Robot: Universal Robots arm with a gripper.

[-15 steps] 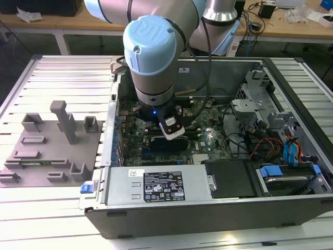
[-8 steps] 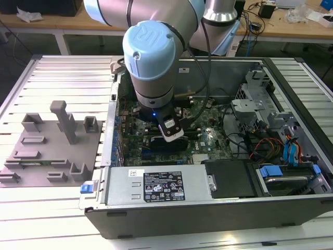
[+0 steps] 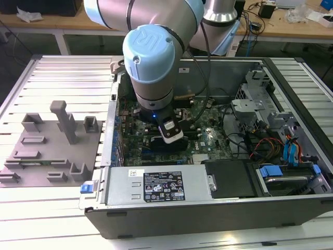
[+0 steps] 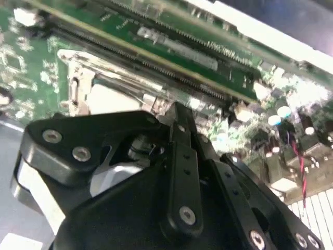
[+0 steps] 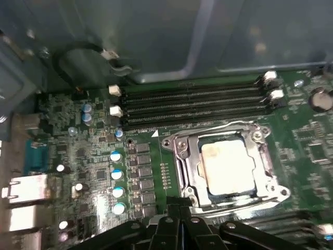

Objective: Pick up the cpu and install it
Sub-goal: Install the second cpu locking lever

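Item: open computer case (image 3: pixel 208 208) lying on its side on a ribbed metal counter (image 3: pixel 62 208), exterior view.

Nearest wall of case: a silver power-supply box (image 3: pixel 156 185) carrying a dark label (image 3: pixel 164 189) and a small white sticker (image 3: pixel 136 172); print present but not legible. A blue clip (image 3: pixel 88 186) sat at the case's corner toward the exterior view's left.

Contents, middle: green motherboard (image 3: pixel 208 138) on the case floor. The arm's pale-blue wrist joint (image 3: pixel 152 52) stood over it, blocking much of the board, with the pincer (image 3: pixel 167 136) lowered close to the board.

Pincer: in the first wrist view its black fingertips (image 5: pixel 179 200) met at the rim of the socket frame (image 5: pixel 187 166), drawn together with no visible gap and nothing seen between them. The second wrist view showed the black linkage (image 4: pixel 182 172) from behind, covering most of the socket.

Cpu (image 5: pixel 229 164): silvery-white square, lying flat inside the metal-rimmed socket frame on the motherboard, just beyond the fingertips and not held.

Behind the socket: four black memory slots (image 5: pixel 192 104) in parallel, empty; a row of round capacitors (image 5: pixel 117 182) beside the socket; silver rear ports (image 5: pixel 26 190) at the board edge.

Contents, exterior view's right: grey drive cage (image 3: pixel 255 99), a bundle of red and black cables (image 3: pixel 260 143), blue drive latches (image 3: pixel 270 171).

Outside case, exterior view's left: grey plastic fixture plate (image 3: pixel 47 161) with upright posts, on the counter.

Farthest: wooden benches (image 3: pixel 291 28) with scattered cables.
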